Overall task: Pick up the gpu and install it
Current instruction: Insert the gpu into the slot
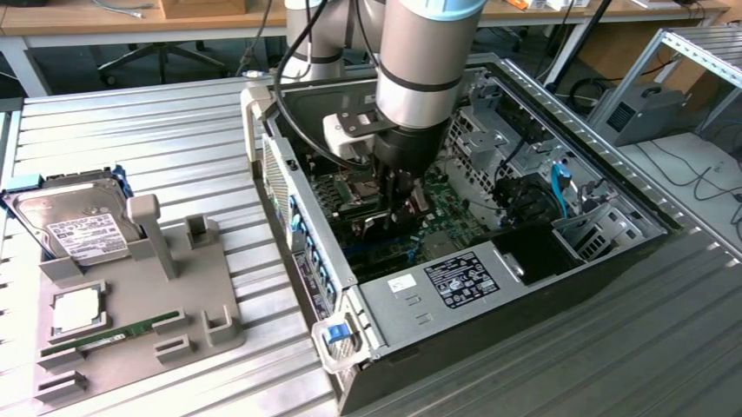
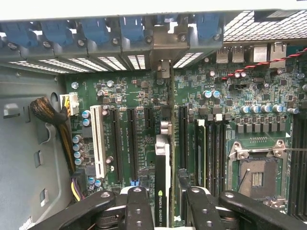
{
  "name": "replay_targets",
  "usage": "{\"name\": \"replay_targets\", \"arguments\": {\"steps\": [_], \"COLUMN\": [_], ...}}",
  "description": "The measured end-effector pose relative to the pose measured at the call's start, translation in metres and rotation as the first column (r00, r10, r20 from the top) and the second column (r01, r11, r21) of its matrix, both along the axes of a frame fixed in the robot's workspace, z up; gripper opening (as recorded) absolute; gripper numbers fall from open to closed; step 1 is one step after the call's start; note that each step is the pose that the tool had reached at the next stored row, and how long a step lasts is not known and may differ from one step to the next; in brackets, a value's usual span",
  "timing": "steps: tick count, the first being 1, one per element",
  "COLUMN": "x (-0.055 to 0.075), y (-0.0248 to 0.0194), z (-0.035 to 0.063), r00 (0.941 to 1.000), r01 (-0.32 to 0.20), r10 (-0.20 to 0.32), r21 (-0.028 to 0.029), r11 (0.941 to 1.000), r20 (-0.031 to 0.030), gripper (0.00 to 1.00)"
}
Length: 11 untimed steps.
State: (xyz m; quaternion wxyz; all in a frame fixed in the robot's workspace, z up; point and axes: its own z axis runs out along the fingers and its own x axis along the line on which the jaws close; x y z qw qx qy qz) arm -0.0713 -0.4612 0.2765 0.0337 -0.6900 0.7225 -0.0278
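Note:
The gpu point(image 2: 162, 177) stands on edge between my fingertips, a thin dark card with a pale label strip. It runs from the gripper toward the case's rear slot openings, and its metal bracket end point(image 2: 163, 68) lies at that rear wall. My gripper point(image 2: 164, 207) is part open around the gpu, one finger point(image 2: 138, 206) on each side. The card sits over the black expansion slots of the green motherboard point(image 2: 129, 96); I cannot tell whether it is seated. In the exterior view my gripper point(image 1: 401, 201) reaches down inside the open computer case point(image 1: 487, 287).
A white slot point(image 2: 98, 141), a memory stick in its socket point(image 2: 201, 153) and the open processor socket point(image 2: 256, 177) flank the card. Sleeved cables point(image 2: 53, 112) hang by the case wall. At the exterior view's left a grey fixture point(image 1: 197, 287) holds a hard drive point(image 1: 76, 228) and a green memory stick point(image 1: 116, 334).

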Motion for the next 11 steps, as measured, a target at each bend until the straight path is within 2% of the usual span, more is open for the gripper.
{"name": "replay_targets", "arguments": {"steps": [1, 2, 3, 4, 5, 9, 11], "x": [0.0004, 0.0006, 0.0009, 0.0009, 0.0009, 0.0009, 0.0009], "y": [0.0001, 0.0001, 0.0, 0.0, 0.0, 0.0, 0.0002], "z": [-0.0001, 0.0, 0.0001, 0.0001, 0.0001, 0.0, 0.0001], "r00": [1.0, 0.9998, 0.9994, 0.999, 0.9987, 0.9987, 0.9987], "r01": [0.0, 0.0, 0.0, 0.0, 0.0, 0.0, 0.0], "r10": [0.0, 0.0, 0.0, 0.0, 0.0, 0.0, 0.0], "r21": [0.0002, 0.0001, -0.0001, 0.0, -0.0002, 0.0001, 0.0062], "r11": [1.0, 1.0, 1.0, 1.0, 1.0, 1.0, 1.0], "r20": [-0.0061, -0.0182, -0.0345, -0.0443, -0.0501, -0.0506, -0.0506], "gripper": [0.35, 0.35, 0.35, 0.35, 0.35, 0.35, 0.35]}}
